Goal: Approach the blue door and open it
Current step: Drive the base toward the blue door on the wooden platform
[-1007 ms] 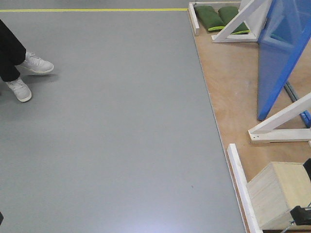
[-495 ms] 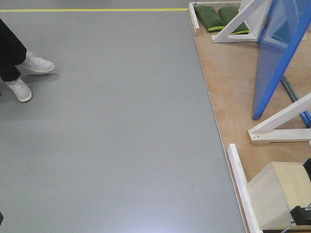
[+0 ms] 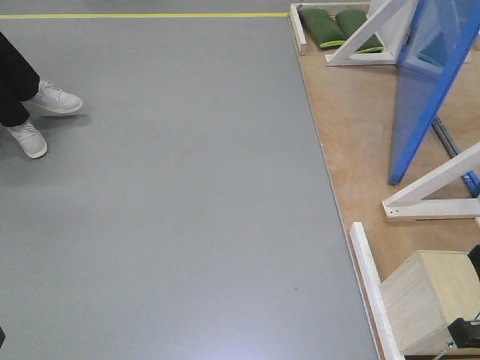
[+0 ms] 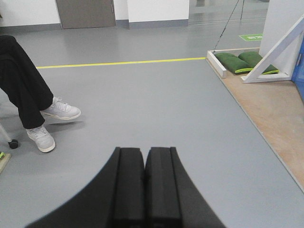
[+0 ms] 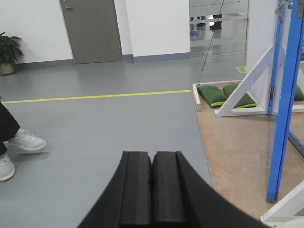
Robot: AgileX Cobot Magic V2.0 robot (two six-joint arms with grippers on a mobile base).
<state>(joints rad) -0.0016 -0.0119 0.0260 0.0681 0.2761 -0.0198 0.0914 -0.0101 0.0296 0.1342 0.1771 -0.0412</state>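
Note:
The blue door [image 3: 424,82] stands on the wooden platform [image 3: 360,127] at the far right of the front view, seen nearly edge-on and angled. In the right wrist view its blue edge [image 5: 286,95] rises at the right, well ahead of my right gripper [image 5: 152,156], which is shut and empty. My left gripper [image 4: 145,154] is shut and empty over the grey floor, with only a blue sliver of the door [image 4: 300,71] at the right edge. I cannot make out the lever handle clearly. Neither gripper touches the door.
White braces [image 3: 431,191] prop the door frame. Green sandbags [image 3: 337,26] lie at the platform's far corner. A pale wooden box [image 3: 427,300] stands at the lower right. A seated person's legs and white shoes [image 3: 45,97] are at the left. A yellow line [image 3: 150,15] crosses the floor.
The door's lower corner has swung a little to the left and the panel looks narrower. The rest of the scene has barely shifted. Both grippers stay shut.

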